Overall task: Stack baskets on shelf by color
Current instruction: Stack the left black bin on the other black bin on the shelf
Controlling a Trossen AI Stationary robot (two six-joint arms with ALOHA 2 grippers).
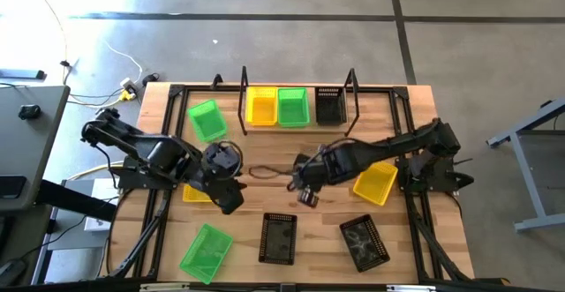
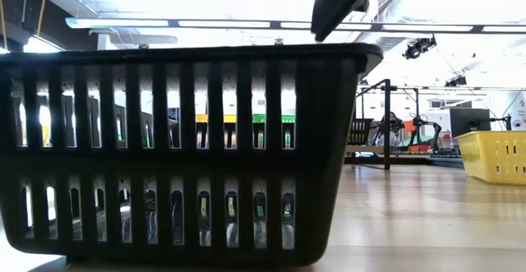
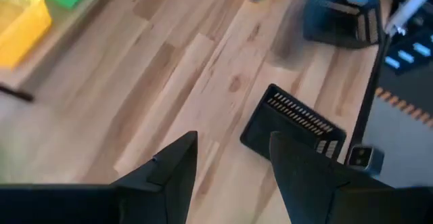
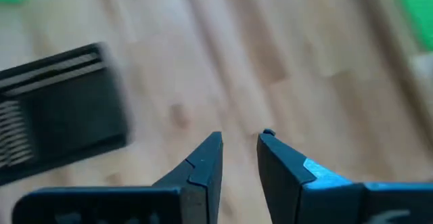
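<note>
The shelf [image 1: 341, 124] stands at the table's far edge and carries one yellow basket [image 1: 261, 107], one green basket [image 1: 293, 107] and one black basket [image 1: 330, 105] side by side. Another green basket [image 1: 207, 120] lies left of the shelf, and a third [image 1: 207, 250] sits near-left. Two black baskets [image 1: 279, 237] [image 1: 364, 242] rest on the near half of the table. A yellow basket [image 1: 376, 183] lies by the right arm, and another [image 1: 196, 192] shows partly under the left arm. My left gripper [image 1: 231, 199] [image 3: 233, 137] hovers open, with a black basket [image 3: 294, 126] ahead of it. My right gripper [image 1: 305, 190] [image 4: 240, 136] is open over bare wood at mid-table, near a black basket [image 4: 54, 112].
A black basket [image 2: 181, 153] fills most of the low view, with a yellow basket [image 2: 493, 155] to its right. A black metal frame [image 1: 168, 98] rings the tabletop. A dark cord [image 1: 263, 172] lies between the grippers. Bare wood shows in front of the shelf.
</note>
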